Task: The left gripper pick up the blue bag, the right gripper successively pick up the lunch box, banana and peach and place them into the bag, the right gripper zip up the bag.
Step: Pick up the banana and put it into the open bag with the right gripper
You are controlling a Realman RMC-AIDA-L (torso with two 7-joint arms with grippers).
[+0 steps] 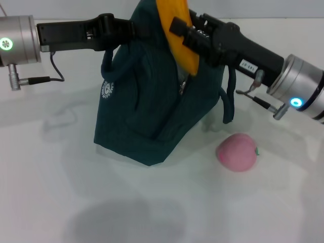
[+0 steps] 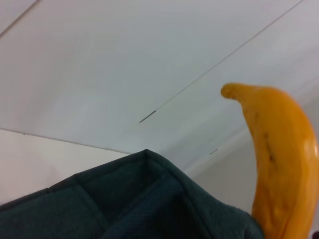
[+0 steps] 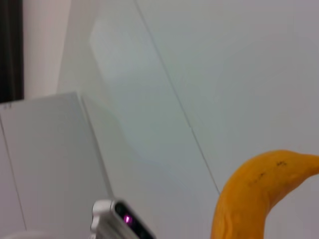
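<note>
Head view: bag (image 1: pixel 152 111) upright on desk (image 1: pixel 76 202), its top edge held up by closed left hand (image 1: pixel 132 29). Right hand (image 1: pixel 182 28) clamps banana (image 1: pixel 178 35) upright over bag mouth, lower end against the bag. Peach (image 1: pixel 237 152) on desk, near bag's right.

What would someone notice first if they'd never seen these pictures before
The banana stands out first: bright orange-yellow, held by the right end effector at the top of the blue bag, against the bag's front. The dark teal bag stands upright mid-table, and the left end effector reaches its top edge from the robot's left. On the white table, to the bag's right and apart from it, lies the pink peach.
</note>
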